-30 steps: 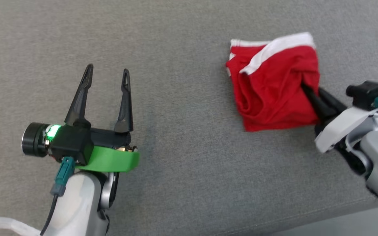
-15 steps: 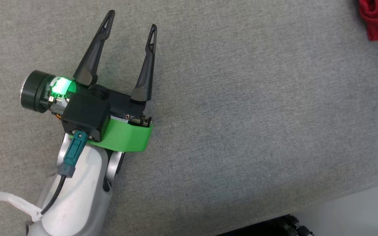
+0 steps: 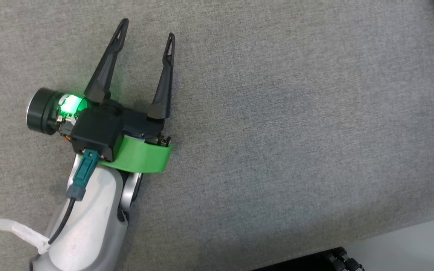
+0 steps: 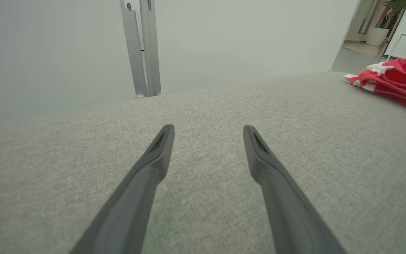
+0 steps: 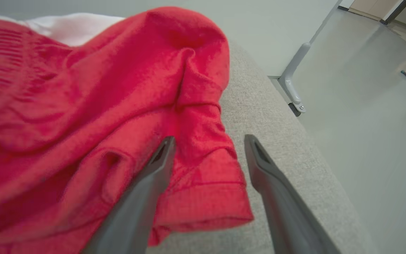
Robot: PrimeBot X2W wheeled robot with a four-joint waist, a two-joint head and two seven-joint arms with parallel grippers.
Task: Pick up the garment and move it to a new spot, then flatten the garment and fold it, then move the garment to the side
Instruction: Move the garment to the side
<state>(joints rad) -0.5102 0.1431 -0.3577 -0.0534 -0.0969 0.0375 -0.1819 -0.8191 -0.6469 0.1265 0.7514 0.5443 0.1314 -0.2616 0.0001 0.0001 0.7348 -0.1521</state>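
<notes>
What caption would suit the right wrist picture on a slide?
Right gripper, jaws open, at the hem of the red garment on a grey fabric surface.

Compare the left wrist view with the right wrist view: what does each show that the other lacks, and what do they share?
Left wrist view: the left gripper open over bare grey fabric surface, two upright grey posts behind, the red garment lying far off at the side. Right wrist view: the right gripper open, right at the garment's hem, a grey table leg and pale floor beyond. Shared: the red, white-trimmed garment, the grey surface, spread dark fingers.
</notes>
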